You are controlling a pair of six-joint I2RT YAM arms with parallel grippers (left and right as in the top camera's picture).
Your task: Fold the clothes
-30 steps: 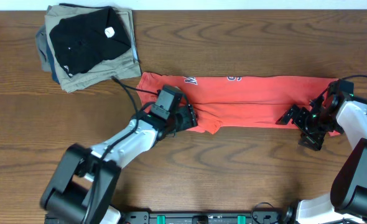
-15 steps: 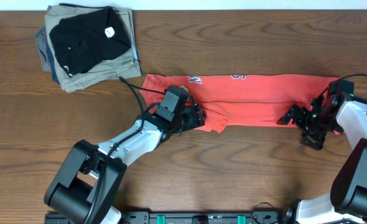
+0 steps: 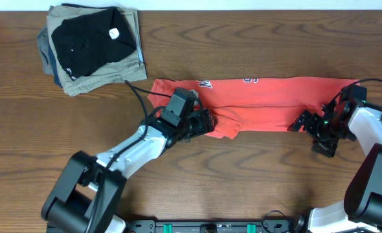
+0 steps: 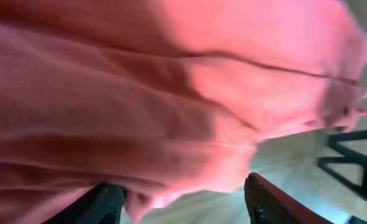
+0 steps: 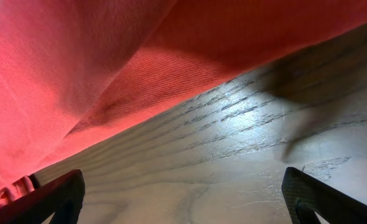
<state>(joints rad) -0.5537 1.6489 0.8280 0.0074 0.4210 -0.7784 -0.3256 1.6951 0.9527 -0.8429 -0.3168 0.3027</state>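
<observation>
Between the two grippers, the red-orange T-shirt (image 3: 269,103) lies flat on the table (image 3: 243,188) as a long folded band, its white lettering (image 3: 205,83) peeping out along the edge farther from both tools; one end of the band reaches a little past the left gripper (image 3: 204,122), and the other end lies at the right gripper (image 3: 313,133). The left gripper sits on the band's near hem, where the cloth is bunched into a small bulge at its tip; in its wrist view the jaws stand partly open, released, with cloth draped above them and over the left-hand one (pale wood shows in the gap between them). The right gripper rests at the near hem of the opposite end; its jaws are spread wide, gripping nothing, with the hem hanging just ahead of them and lit table grain between. Well beyond the left gripper, away from the right one and apart from the shirt, sits a stack (image 3: 134,48) of folded clothes: a black garment (image 3: 87,35) with a white tag (image 3: 114,33) on top, a khaki garment (image 3: 107,76) under it, and a blue garment (image 3: 43,55) showing at the stack's outer side.
</observation>
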